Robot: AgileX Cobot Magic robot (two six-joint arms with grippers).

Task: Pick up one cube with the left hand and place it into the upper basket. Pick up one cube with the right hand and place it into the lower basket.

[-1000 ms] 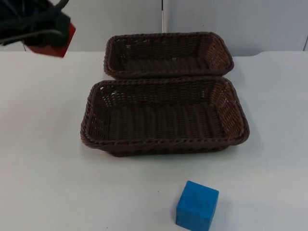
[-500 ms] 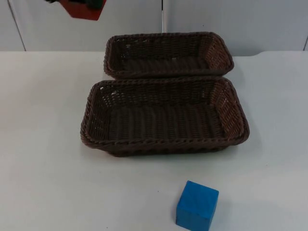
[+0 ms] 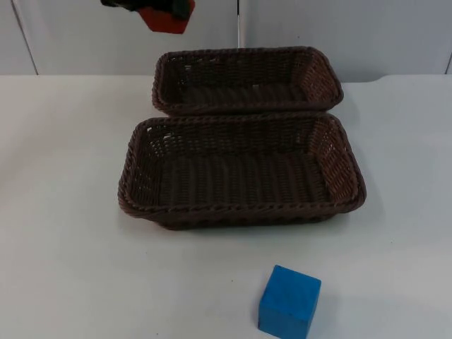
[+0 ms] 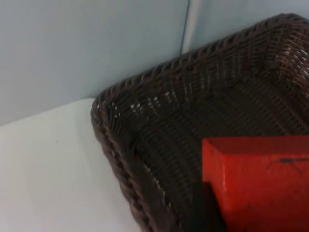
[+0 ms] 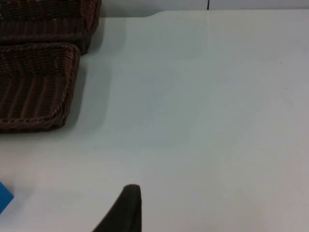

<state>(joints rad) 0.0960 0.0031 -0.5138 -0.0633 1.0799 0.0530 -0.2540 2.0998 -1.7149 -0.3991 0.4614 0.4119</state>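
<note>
My left gripper [image 3: 161, 8] is shut on a red cube [image 3: 167, 20], held high by the grey wall just beyond the upper basket's [image 3: 244, 107] far-left corner. In the left wrist view the red cube [image 4: 260, 188] hangs over that corner of the upper basket [image 4: 112, 145], whose inside holds nothing. The lower basket [image 3: 240, 210] lies directly in front of it, its inside bare as well. A blue cube [image 3: 289, 301] rests on the table near the front edge, right of centre. My right gripper [image 5: 126, 210] waits over bare table to the right of the baskets, with the blue cube's [image 5: 4, 197] corner beside it.
The two brown wicker baskets touch along their long sides. The grey partition wall [image 3: 339, 35] stands right behind the upper basket. White table [image 3: 63, 212] stretches left, right and in front of the baskets.
My left gripper has carried the red cube rightward and farther back along the wall, from the table's far-left side to the upper basket's far-left corner. The blue cube and both baskets stayed put.
</note>
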